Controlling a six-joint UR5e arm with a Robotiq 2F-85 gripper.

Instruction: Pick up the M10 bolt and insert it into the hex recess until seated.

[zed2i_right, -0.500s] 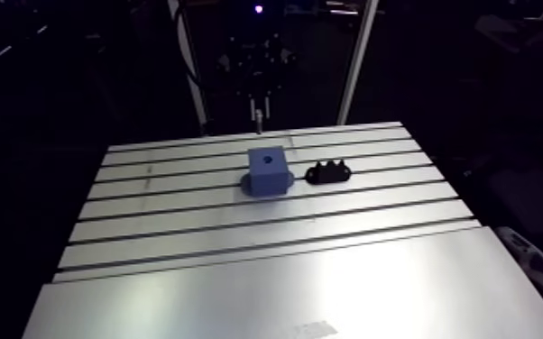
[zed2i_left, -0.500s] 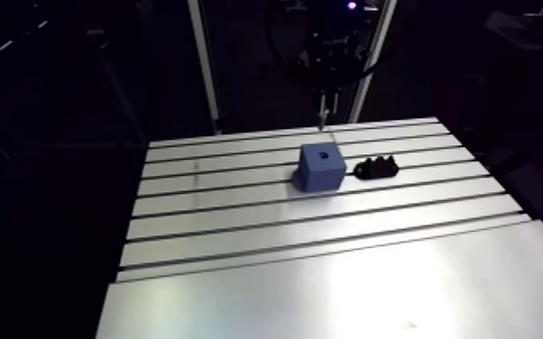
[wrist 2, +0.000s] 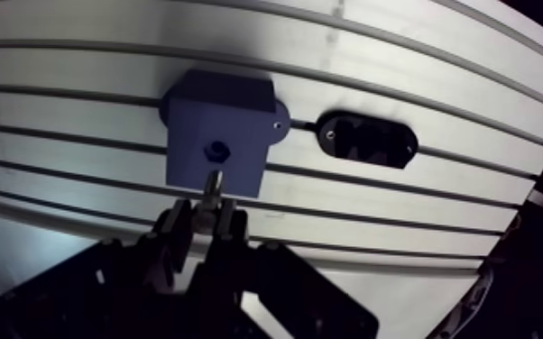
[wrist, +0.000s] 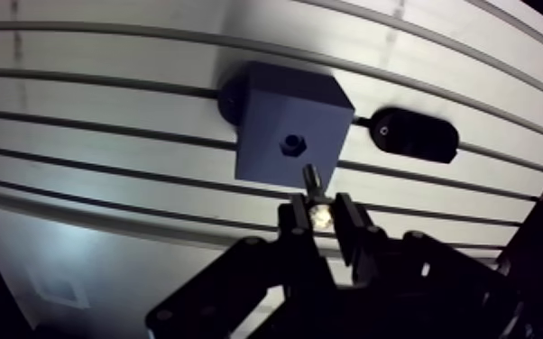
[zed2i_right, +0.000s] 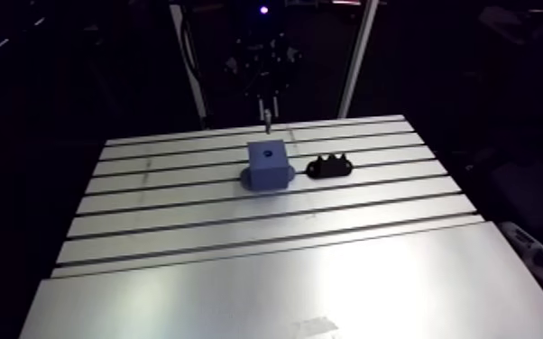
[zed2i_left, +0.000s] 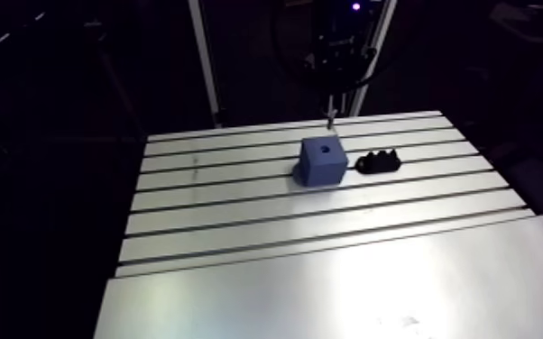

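Steel bolt [wrist: 312, 176] now hangs nearer the block [wrist: 275, 108].

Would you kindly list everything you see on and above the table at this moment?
table: one, silver slotted aluminium, under everything.
block: one, blue, on the table, with a hex recess in its top face.
holder: one, black, on the table beside the block, apart from it.
M10 bolt: one, metallic, held pointing down over the block, not yet in the recess.
end effector: one, black, two fingers shut on the bolt, above the table.
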